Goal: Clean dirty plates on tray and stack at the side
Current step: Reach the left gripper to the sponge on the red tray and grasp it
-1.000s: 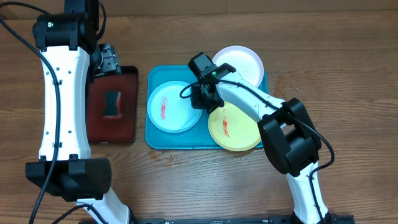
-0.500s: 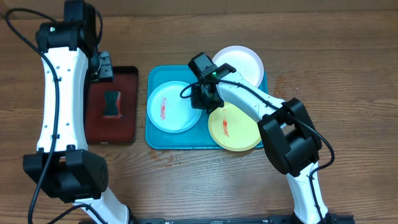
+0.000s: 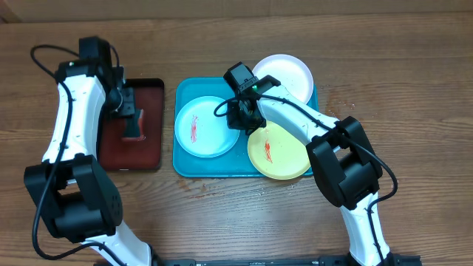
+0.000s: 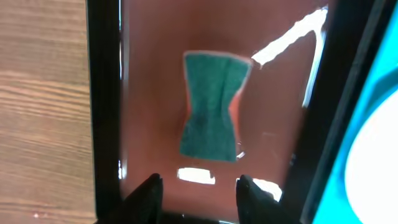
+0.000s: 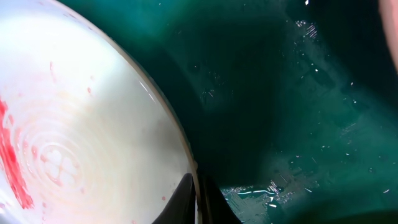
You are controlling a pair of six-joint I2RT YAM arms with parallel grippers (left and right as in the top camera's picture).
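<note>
Left of frame, overhead: left gripper (image 3: 127, 103) hangs over the upper part of the red tray (image 3: 148, 151). The red tray lies on the table (image 3: 414, 185), just left of the tray (image 3: 222, 165). Wrist view: both fingers (image 4: 148, 190) are partly spread and hold nothing. The sponge (image 4: 211, 106) lies flat on the red tray's floor, beyond the fingertips and in line with the gap between them. It has a green top, an orange edge along its right side and a waisted outline. The tips do not touch it.

Centre: the tray sits mid-frame, long side running left to right. The blue plate (image 3: 211, 129) lies flat in its left half, with a red smear (image 3: 194, 127) just left of the plate's middle. The right gripper (image 3: 246, 118) is at that plate's right rim, near the upper-left edge of the yellow plate (image 3: 284, 151). Wrist view: the fingertips (image 5: 184, 194) are nearly together, pinching the rim. One tip is on the plate's inner face, the other outside it over the glistening tray floor. The plate reads pale cream here, with its smear at far left.

Right: the yellow plate lies in the tray's lower right, with a small red smear left of its middle. Its lower edge reaches the tray's rim. The white plate (image 3: 288, 74) sits at the upper-right corner, its far edge lapping past the rim. All three plates are on the tray, unstacked.
</note>
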